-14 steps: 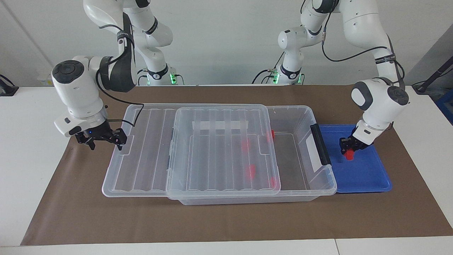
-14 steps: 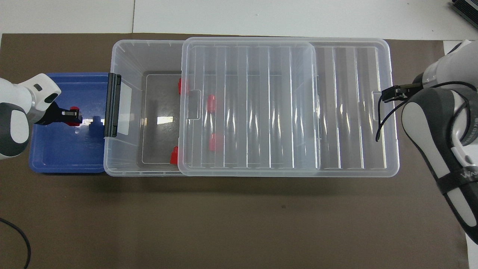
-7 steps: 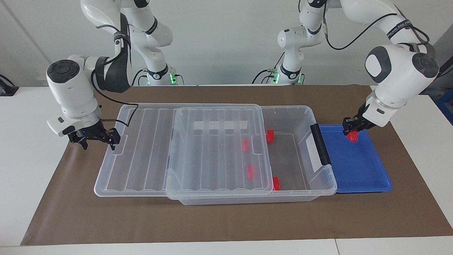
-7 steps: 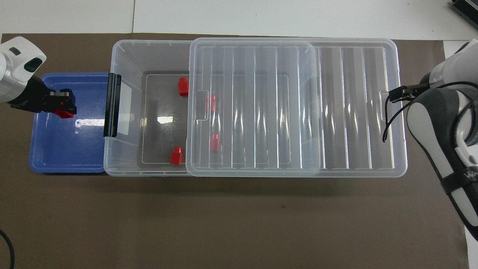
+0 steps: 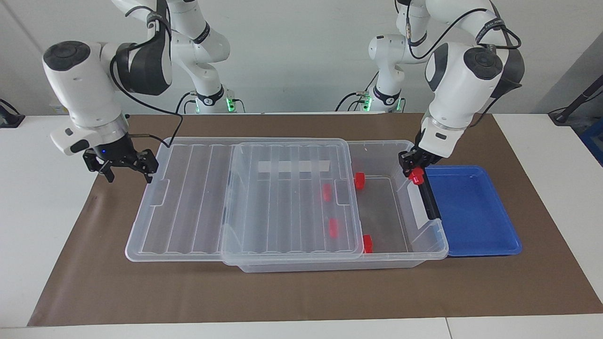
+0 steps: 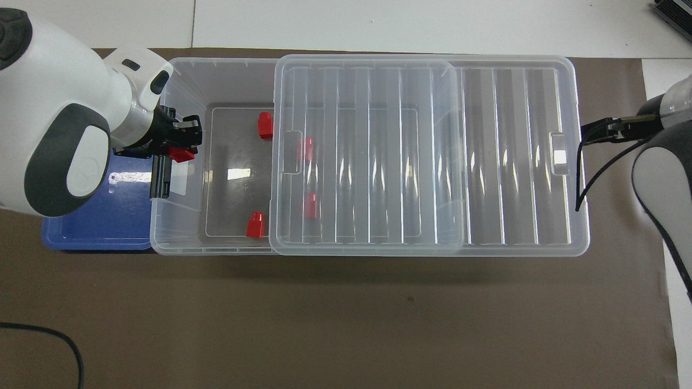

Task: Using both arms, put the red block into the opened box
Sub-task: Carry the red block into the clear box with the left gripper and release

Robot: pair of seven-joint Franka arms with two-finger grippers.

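My left gripper (image 5: 412,168) (image 6: 183,145) is shut on a small red block (image 5: 416,177) (image 6: 183,156) and hangs over the handle end of the opened box (image 5: 438,245) (image 6: 216,64). The box is a clear bin. Its ribbed lid (image 5: 188,202) (image 6: 486,162) is slid toward the right arm's end, so the end by the left arm lies uncovered. Several red blocks lie inside: two in the uncovered part (image 5: 360,180) (image 5: 367,244), two under the lid (image 5: 327,192) (image 5: 333,227). My right gripper (image 5: 123,168) (image 6: 592,132) stands open above the mat, just off the lid's end tab.
A blue tray (image 5: 471,216) (image 6: 97,229) sits against the box's handle end with nothing in it. The black handle (image 5: 427,195) (image 6: 161,175) stands right under the held block. A brown mat (image 5: 301,292) covers the table.
The left gripper lifted the red block out of the blue tray and carried it over the box's handle end. The lid slid toward the right arm's end; the right gripper then rose off it.
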